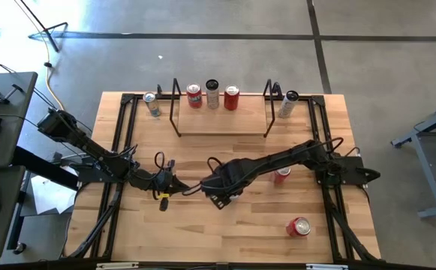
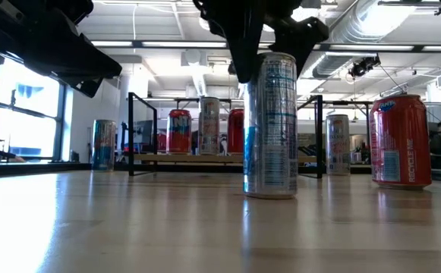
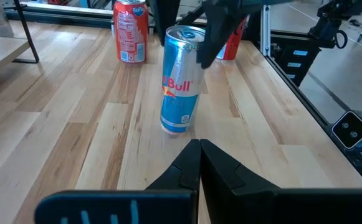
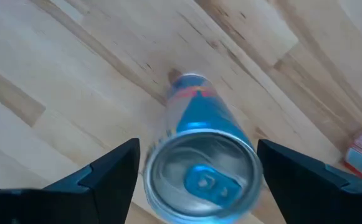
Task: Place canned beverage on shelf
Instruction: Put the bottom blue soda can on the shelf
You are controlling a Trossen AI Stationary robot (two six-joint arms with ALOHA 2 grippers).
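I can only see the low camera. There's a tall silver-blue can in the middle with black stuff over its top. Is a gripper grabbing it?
Observer: Not squeezing it yet, I think. In the right wrist view the right gripper is open, with one finger on each side of the can.
Operator: Where's the other arm?
Observer: The left gripper is shut and empty, pointing at the can from the table's left side.
Operator: Is there room on the shelf?
Observer: From above, three cans stand along the back of the shelf. The front of its board is bare.
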